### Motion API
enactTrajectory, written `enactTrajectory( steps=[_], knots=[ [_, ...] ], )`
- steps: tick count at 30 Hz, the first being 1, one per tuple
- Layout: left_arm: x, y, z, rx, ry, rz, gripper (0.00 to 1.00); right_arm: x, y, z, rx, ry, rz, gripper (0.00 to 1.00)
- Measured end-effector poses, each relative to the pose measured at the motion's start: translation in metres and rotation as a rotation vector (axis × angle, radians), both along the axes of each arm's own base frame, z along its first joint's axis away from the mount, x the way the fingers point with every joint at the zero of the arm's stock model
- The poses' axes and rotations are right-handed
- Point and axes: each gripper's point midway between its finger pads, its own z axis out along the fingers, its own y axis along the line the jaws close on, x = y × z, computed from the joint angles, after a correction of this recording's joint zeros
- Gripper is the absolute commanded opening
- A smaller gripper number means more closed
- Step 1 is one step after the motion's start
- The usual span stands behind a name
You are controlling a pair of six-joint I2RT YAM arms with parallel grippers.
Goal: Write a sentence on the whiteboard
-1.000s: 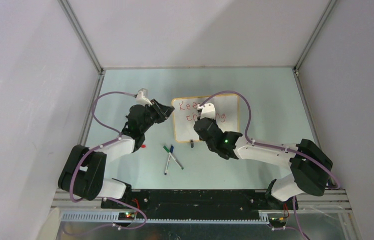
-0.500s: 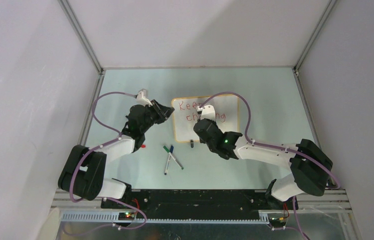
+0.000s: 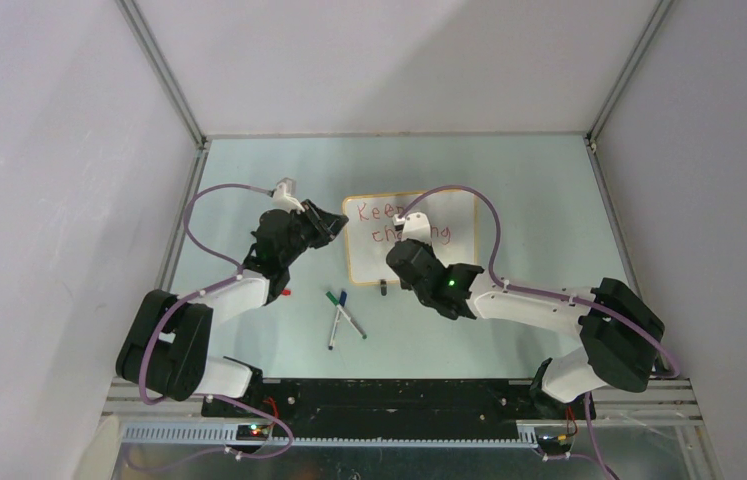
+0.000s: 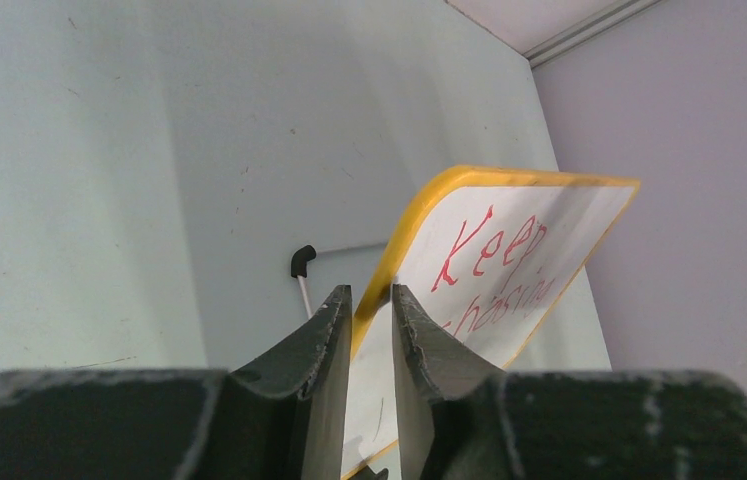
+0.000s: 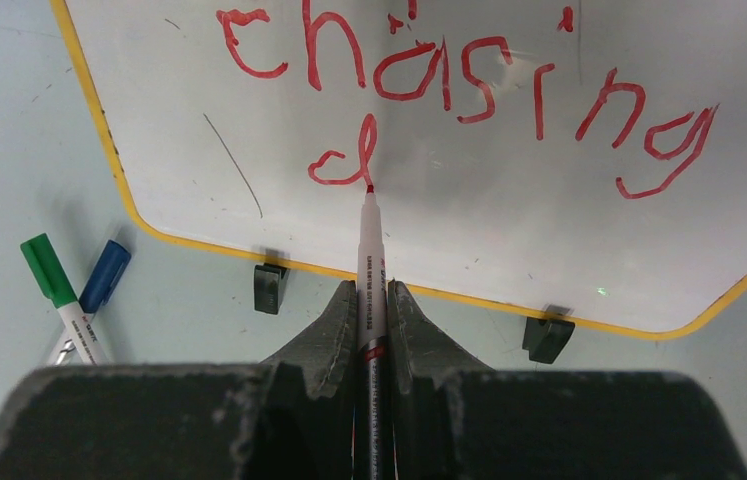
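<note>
The whiteboard [image 3: 459,215] stands tilted at mid-table, white with a yellow frame. My left gripper [image 3: 334,225] is shut on its left edge, and the frame [image 4: 379,290] sits between the jaws [image 4: 371,295]. The sentence [image 3: 379,213] in red reads "Keep", then "chasing" [image 5: 479,80], with a single "d" [image 5: 344,165] below. My right gripper [image 3: 411,222] is shut on a red marker [image 5: 369,250], fingertips [image 5: 373,290] just in front of the board's lower rim. The marker tip touches the foot of the "d".
A green-capped marker [image 5: 49,270] and a blue-capped marker [image 5: 104,275] lie crossed on the table near the board's lower left corner [image 3: 339,315]. A small red cap [image 3: 286,293] lies by the left arm. Two black clip feet [image 5: 269,288] [image 5: 547,338] hold the board. Enclosure walls ring the table.
The right wrist with the marker has shifted very slightly over the board. The left gripper has kept its hold without moving.
</note>
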Motion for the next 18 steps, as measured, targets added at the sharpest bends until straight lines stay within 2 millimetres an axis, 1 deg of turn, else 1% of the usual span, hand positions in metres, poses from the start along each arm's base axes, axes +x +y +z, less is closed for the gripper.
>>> enactTrajectory(
  steps=[6, 9, 13, 16, 18],
  knots=[
    [0.000, 0.000, 0.000, 0.000, 0.000, 0.000, 0.25, -0.002, -0.001, -0.002, -0.008, 0.006, 0.003, 0.00],
    [0.000, 0.000, 0.000, 0.000, 0.000, 0.000, 0.25, -0.005, 0.002, 0.001, -0.004, 0.001, 0.015, 0.00],
    [0.000, 0.000, 0.000, 0.000, 0.000, 0.000, 0.25, -0.010, 0.010, 0.017, 0.039, -0.037, 0.046, 0.00],
    [0.000, 0.000, 0.000, 0.001, 0.001, 0.000, 0.26, -0.013, 0.011, 0.029, 0.074, -0.068, 0.059, 0.00],
    [0.001, 0.000, 0.001, 0.000, -0.001, 0.000, 0.29, -0.012, 0.011, 0.035, 0.092, -0.083, 0.057, 0.00]
  ],
)
